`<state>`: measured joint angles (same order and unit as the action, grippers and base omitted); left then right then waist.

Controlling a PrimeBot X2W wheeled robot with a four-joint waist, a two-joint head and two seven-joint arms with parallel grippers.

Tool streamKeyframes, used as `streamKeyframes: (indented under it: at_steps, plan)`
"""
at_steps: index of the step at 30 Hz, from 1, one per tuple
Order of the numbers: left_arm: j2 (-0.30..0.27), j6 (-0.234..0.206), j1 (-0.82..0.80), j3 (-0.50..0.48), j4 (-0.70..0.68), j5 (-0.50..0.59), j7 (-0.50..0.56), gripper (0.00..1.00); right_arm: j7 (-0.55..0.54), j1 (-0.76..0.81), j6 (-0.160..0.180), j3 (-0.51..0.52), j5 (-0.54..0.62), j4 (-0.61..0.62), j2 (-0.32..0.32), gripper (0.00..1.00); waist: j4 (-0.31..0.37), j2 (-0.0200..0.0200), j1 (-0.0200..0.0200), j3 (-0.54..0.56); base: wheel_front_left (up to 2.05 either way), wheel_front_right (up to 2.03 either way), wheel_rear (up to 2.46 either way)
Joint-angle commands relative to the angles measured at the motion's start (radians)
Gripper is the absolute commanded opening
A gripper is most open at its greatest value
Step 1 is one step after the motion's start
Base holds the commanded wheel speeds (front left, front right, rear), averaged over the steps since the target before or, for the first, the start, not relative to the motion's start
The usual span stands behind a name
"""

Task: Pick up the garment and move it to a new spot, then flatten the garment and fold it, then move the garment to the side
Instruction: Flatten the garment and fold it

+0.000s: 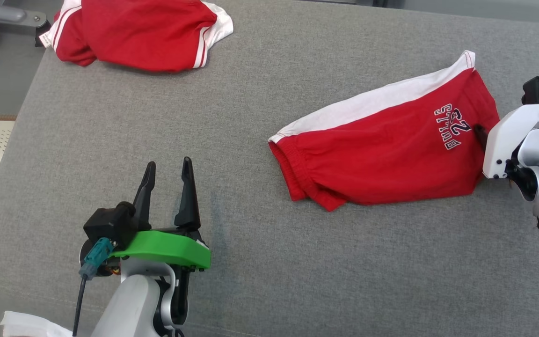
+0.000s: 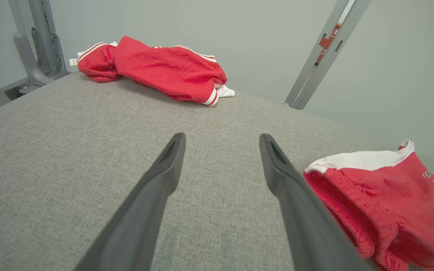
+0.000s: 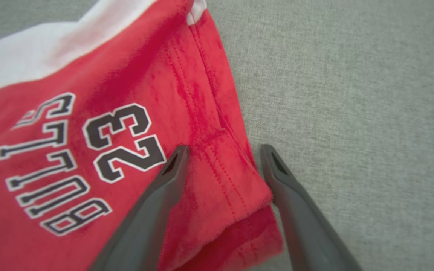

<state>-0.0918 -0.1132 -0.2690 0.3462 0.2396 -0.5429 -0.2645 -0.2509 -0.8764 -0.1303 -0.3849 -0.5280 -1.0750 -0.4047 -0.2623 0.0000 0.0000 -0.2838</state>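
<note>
Seemingly folded, shorts [image 1: 382, 145] lay on the right of the pad [image 1: 297, 257] | right gripper [image 3: 224, 148] open, jaws straddling the right-end hem [image 3: 236, 180], nothing pinched | left gripper [image 1: 168, 163] open over bare pad, near left | best: pinch both layers low at hem, drag slowly so the fold held.

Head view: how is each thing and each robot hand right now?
red shorts: folded over, lying flat on the grey cushion.
red top: crumpled in a heap, far left corner.
left gripper: open, over bare cushion, holding nothing.
right gripper: open, fingers astride the shorts' hem, not gripping.
</note>
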Motion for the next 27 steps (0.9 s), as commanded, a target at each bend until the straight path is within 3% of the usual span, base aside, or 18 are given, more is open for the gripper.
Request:
streamKeyframes:
  at_steps: [1, 2, 12, 19, 27]
  plan:
    - [0.001, 0.006, 0.015, -0.008, 0.004, 0.012, 0.000, 1.00, -0.010, 0.044, -0.001, -0.016, -0.015, 0.000, -0.001, 0.15, 0.005, 0.0000, 0.0000, 0.004, 0.00, 0.00, 0.00]
    - [0.002, 0.006, 0.014, -0.010, 0.004, 0.015, 0.000, 1.00, -0.001, 0.046, -0.001, -0.018, -0.022, 0.009, -0.004, 0.00, 0.009, 0.0000, 0.0000, 0.007, 0.00, 0.00, 0.00]
    - [-0.004, 0.029, 0.016, -0.019, 0.036, 0.043, 0.001, 1.00, 0.156, 0.113, 0.000, -0.013, -0.124, 0.089, 0.001, 0.00, 0.120, 0.0000, 0.0000, 0.080, 0.00, 0.00, 0.00]
    - [-0.007, 0.039, 0.036, -0.019, 0.056, 0.037, 0.001, 1.00, 0.291, 0.243, 0.000, 0.035, -0.214, 0.139, 0.010, 0.00, 0.224, 0.0000, 0.0000, 0.128, 0.00, 0.00, 0.00]
    - [-0.016, 0.036, 0.055, -0.020, 0.061, 0.035, 0.001, 1.00, 0.422, 0.374, 0.000, 0.083, -0.246, 0.184, 0.044, 0.00, 0.294, 0.0000, 0.0000, 0.146, 0.00, 0.00, 0.00]
